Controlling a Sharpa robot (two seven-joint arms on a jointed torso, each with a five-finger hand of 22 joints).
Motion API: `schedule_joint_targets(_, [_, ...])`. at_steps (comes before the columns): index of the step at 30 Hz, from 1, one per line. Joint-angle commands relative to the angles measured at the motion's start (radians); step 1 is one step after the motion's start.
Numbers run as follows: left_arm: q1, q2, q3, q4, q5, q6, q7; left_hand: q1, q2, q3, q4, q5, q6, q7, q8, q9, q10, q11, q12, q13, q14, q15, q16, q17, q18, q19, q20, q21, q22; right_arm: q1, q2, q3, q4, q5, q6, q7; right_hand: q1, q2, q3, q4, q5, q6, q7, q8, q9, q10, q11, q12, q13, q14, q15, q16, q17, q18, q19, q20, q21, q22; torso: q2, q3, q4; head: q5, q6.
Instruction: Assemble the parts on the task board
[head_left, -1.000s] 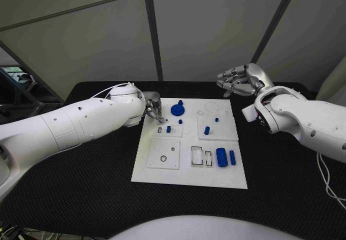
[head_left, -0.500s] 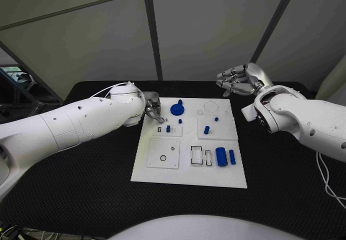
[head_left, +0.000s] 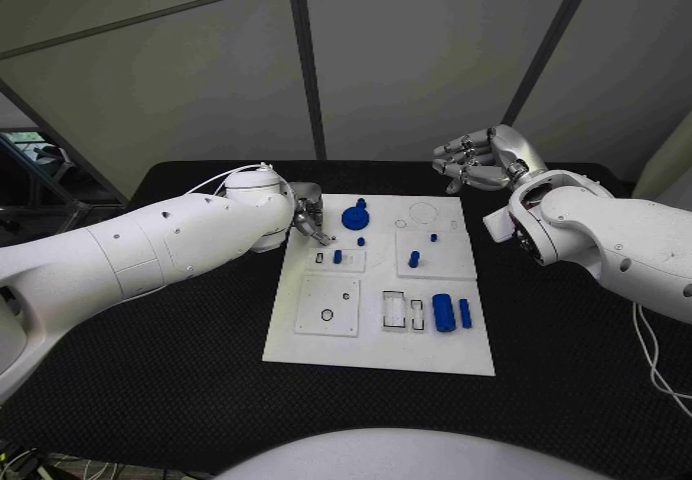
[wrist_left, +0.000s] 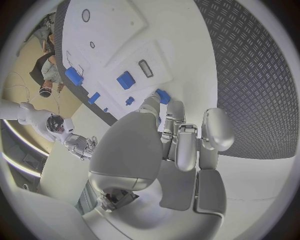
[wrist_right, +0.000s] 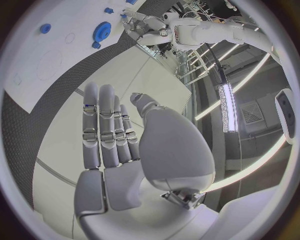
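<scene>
The white task board (head_left: 378, 345) lies mid-table. My left hand (head_left: 307, 222) hangs over its far left edge, fingers curled down. In the left wrist view a small blue part (wrist_left: 162, 96) is pinched at the fingertips (wrist_left: 152, 105). A blue gear-shaped part (head_left: 355, 215) stands just right of that hand. Small blue parts (head_left: 338, 257) (head_left: 414, 260) stand in the board's middle row, and two longer blue parts (head_left: 444, 313) lie near its right edge. My right hand (head_left: 476, 160) is raised beyond the board's far right corner, fingers partly curled and holding nothing.
The board has a rectangular slot (head_left: 319, 259) next to my left fingertips and a square inset plate (head_left: 327, 306) with a round hole. Black matting (head_left: 173, 360) surrounds the board on all sides.
My left arm has not moved, with the hand staying over the board's far left edge. The right hand has not moved.
</scene>
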Motion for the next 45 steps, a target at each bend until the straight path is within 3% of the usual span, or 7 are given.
schedule_joint_targets(1, [-0.009,0.01,-0.01,-0.002,-0.003,0.018,-0.019,-0.001,-0.009,-0.007,0.0,-0.002,0.007,0.001,0.006,0.001,0.008,0.002,0.008,-0.001,0.047,-0.008,0.007,0.123,-0.039,0.008,-0.001,0.006,0.003,0.002,0.001,0.001,0.001,0.0,0.01,0.0,-0.006,0.002,0.002,0.006,0.006,-0.006,0.002,0.006,0.001,-0.008,0.0,0.004,-0.001,0.002,0.007,-0.005,0.001,0.011,0.002,0.005,-0.006,-0.002,0.0,0.0003,-0.0016,0.001,0.001])
schedule_joint_targets(6, [-0.009,0.017,-0.015,-0.002,-0.001,0.026,-0.025,-0.004,-0.014,-0.011,0.0,-0.001,0.012,-0.002,0.011,0.001,0.013,-0.001,0.013,0.0,0.051,-0.01,0.012,0.131,-0.041,0.014,-0.002,0.016,0.012,0.002,0.002,0.001,0.001,0.0,0.012,-0.001,-0.006,0.002,0.002,0.006,0.006,-0.006,0.002,0.006,0.001,-0.008,0.0,0.004,-0.001,0.002,0.007,-0.005,0.001,0.011,0.002,0.005,-0.006,-0.002,0.0,0.0005,-0.0009,0.002,0.001])
schedule_joint_targets(12, [-0.009,0.02,-0.019,0.001,0.023,0.018,-0.021,0.047,0.004,0.027,-0.029,0.002,0.039,-0.019,0.024,0.004,0.047,-0.018,0.032,0.028,0.066,-0.023,0.03,0.163,-0.048,0.033,-0.013,0.048,0.04,0.002,0.003,0.001,0.0,0.0,0.013,-0.001,-0.006,0.002,0.002,0.006,0.006,-0.006,0.002,0.006,0.001,-0.008,0.0,0.004,-0.001,0.002,0.007,-0.005,0.001,0.011,0.002,0.005,-0.006,-0.002,0.0,0.0002,-0.0004,0.001,0.001])
schedule_joint_targets(20, [-0.01,0.017,-0.021,0.01,0.043,-0.006,-0.01,0.085,0.001,0.108,-0.058,0.006,0.092,-0.046,0.036,0.009,0.15,-0.041,0.113,0.158,0.08,-0.042,0.048,0.195,-0.058,0.059,-0.032,0.093,0.08,0.002,0.004,0.001,-0.002,0.0,0.016,-0.002,-0.007,0.003,0.003,0.008,0.007,-0.006,0.002,0.007,0.001,-0.008,0.0,0.006,-0.002,0.002,0.007,-0.005,0.002,0.011,0.003,0.005,-0.008,-0.003,0.0,-0.0004,-0.0005,0.001,-0.001])
schedule_joint_targets(26, [-0.01,0.01,-0.021,0.019,0.08,-0.022,-0.008,0.066,-0.034,0.196,-0.061,0.007,0.111,-0.053,0.037,0.021,0.202,-0.049,0.15,0.224,0.089,-0.052,0.059,0.216,-0.064,0.072,-0.042,0.114,0.1,0.002,0.005,0.001,-0.003,0.0,0.02,-0.003,-0.008,0.004,0.003,0.008,0.007,-0.006,0.002,0.007,0.001,-0.008,0.0,0.006,-0.002,0.002,0.007,-0.005,0.002,0.011,0.003,0.005,-0.008,-0.003,-0.001,-0.0007,0.0004,0.002,-0.001])
schedule_joint_targets(33, [-0.011,0.0,-0.021,0.03,0.101,-0.035,-0.012,0.024,-0.079,0.309,-0.07,0.005,0.114,-0.055,0.041,0.046,0.228,-0.053,0.157,0.25,0.093,-0.055,0.064,0.226,-0.066,0.079,-0.046,0.121,0.112,0.002,0.006,0.001,-0.004,0.0,0.024,-0.004,-0.008,0.004,0.003,0.008,0.007,-0.006,0.002,0.007,0.001,-0.008,0.0,0.006,-0.002,0.002,0.007,-0.005,0.002,0.011,0.003,0.005,-0.008,-0.003,-0.001,-0.0004,0.0001,0.005,-0.001])
schedule_joint_targets(45, [-0.01,-0.023,-0.021,0.063,0.105,-0.057,-0.024,-0.016,-0.108,0.378,-0.082,0.004,0.115,-0.06,0.052,0.073,0.243,-0.055,0.168,0.273,0.094,-0.058,0.065,0.229,-0.068,0.083,-0.048,0.124,0.119,0.002,0.008,0.0,-0.007,0.0,0.028,-0.005,-0.01,0.005,0.003,0.01,0.008,-0.007,0.002,0.008,0.001,-0.009,0.001,0.007,-0.002,0.002,0.008,-0.005,0.002,0.011,0.003,0.005,-0.009,-0.004,-0.001,0.0003,0.0003,0.01,0.0])
